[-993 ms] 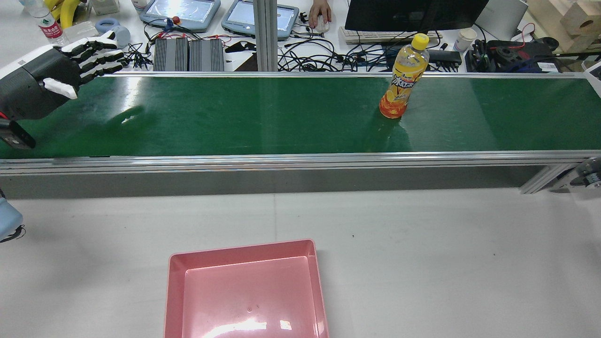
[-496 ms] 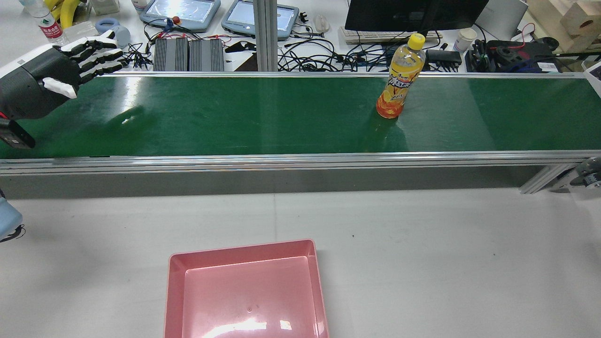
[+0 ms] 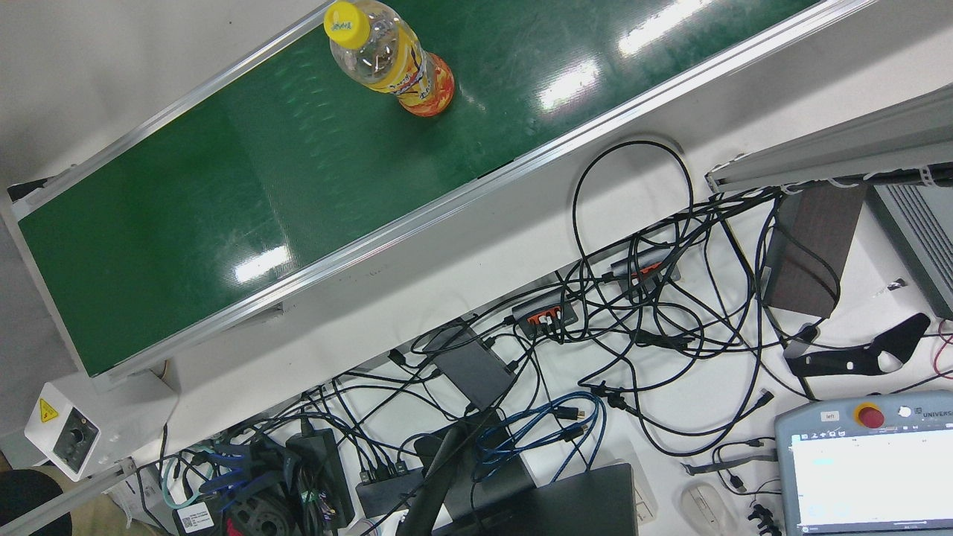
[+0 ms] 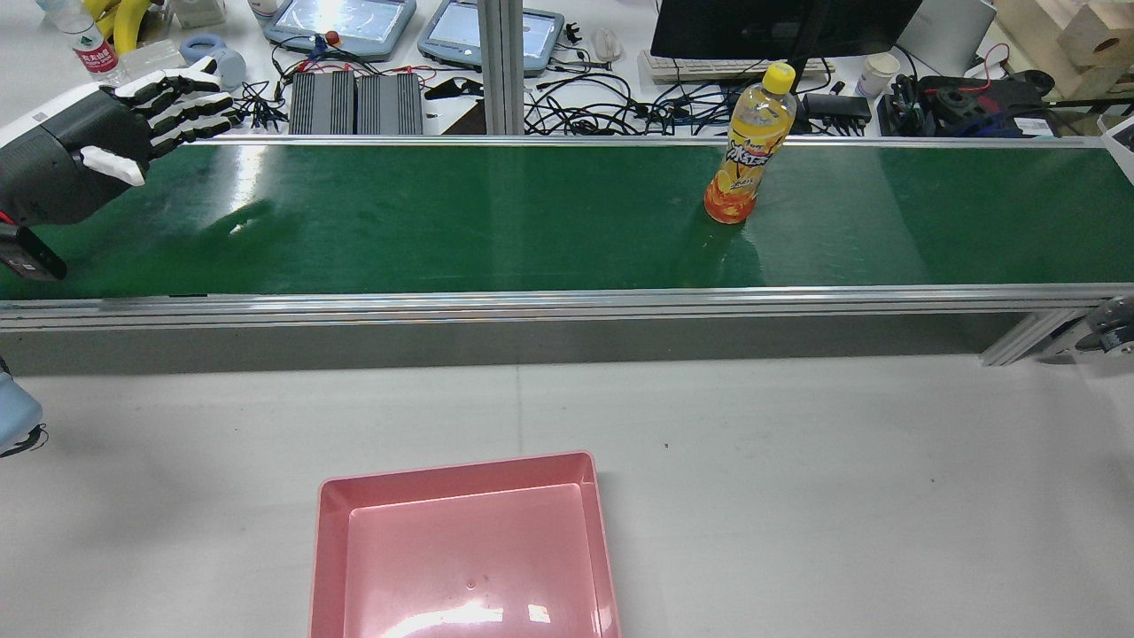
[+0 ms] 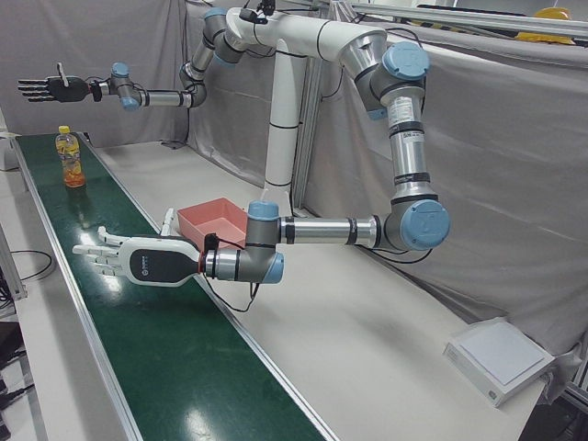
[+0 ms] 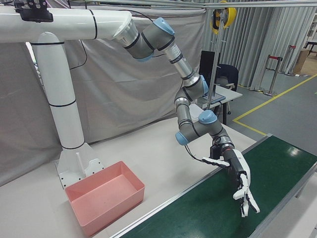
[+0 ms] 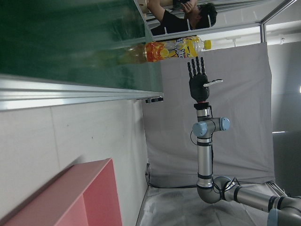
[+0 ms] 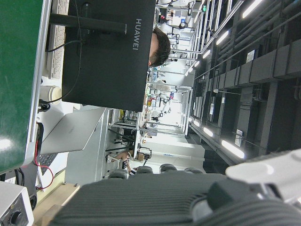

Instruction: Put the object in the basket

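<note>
Both hands empty, fingers spread: left hand point(image 4: 133, 120) hovers over one end of the green belt point(image 4: 532, 221); right hand point(image 5: 50, 89) sits high beyond the other. Bottle point(image 4: 744, 146) stands upright on the belt, well apart from the pink basket point(image 4: 461, 549). We judge a side-on grasp around its middle best, so it doesn't tip.

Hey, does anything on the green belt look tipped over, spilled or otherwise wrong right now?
Nothing stands out. The orange drink bottle stands upright and capped on the green belt, with no spill around it, and the pink basket sits empty.
</note>
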### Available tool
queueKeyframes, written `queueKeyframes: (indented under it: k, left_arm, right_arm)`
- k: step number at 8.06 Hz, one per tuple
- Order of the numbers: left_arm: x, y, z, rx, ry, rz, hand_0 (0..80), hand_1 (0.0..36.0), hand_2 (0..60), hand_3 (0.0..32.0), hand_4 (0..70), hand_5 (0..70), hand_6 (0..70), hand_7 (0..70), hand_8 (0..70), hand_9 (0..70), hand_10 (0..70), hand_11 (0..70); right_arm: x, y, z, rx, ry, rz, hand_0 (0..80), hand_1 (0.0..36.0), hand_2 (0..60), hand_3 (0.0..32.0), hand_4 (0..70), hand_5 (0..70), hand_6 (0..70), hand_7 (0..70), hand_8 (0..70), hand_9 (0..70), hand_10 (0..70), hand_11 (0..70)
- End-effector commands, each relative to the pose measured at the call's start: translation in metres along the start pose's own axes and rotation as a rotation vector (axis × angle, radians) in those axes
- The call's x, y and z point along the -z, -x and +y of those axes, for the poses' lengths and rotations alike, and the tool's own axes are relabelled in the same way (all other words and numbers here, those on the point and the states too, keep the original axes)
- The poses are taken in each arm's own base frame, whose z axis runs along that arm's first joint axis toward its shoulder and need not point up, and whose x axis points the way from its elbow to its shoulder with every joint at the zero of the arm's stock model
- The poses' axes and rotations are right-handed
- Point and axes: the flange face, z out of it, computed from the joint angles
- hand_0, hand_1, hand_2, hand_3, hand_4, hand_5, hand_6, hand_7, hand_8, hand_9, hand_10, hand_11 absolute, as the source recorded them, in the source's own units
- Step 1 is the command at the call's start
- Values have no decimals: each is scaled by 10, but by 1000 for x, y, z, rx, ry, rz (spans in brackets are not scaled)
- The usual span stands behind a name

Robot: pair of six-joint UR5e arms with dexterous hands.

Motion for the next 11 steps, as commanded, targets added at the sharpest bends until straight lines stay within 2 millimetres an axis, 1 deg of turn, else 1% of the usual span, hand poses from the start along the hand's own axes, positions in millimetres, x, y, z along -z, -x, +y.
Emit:
queueKeyframes:
  k: [1, 4, 9, 11]
  left_arm:
    - [0, 0, 0, 0, 0, 0, 485, 63, 0, 44, 133, 301, 28, 17, 106, 107, 83, 129]
    - [0, 0, 0, 0, 0, 0, 488, 64, 0, 50, 135, 297, 25, 16, 105, 106, 84, 130]
    - [-1, 1, 1, 1, 2, -1, 487, 62, 0, 44, 139, 299, 28, 16, 109, 111, 86, 132]
    - [-1, 1, 1, 1, 2, -1, 488, 64, 0, 52, 136, 296, 27, 15, 105, 106, 85, 131]
  right_arm:
    - [0, 0, 0, 0, 0, 0, 0, 0, 0, 0, 0, 0, 0, 0, 0, 0, 0, 0]
    - [0, 0, 0, 0, 0, 0, 0, 0, 0, 0, 0, 0, 0, 0, 0, 0, 0, 0]
    - [0, 0, 0, 0, 0, 0, 0, 0, 0, 0, 0, 0, 0, 0, 0, 0, 0, 0]
    - [0, 0, 0, 1, 0, 0, 0, 0, 0, 0, 0, 0, 0, 0, 0, 0, 0, 0]
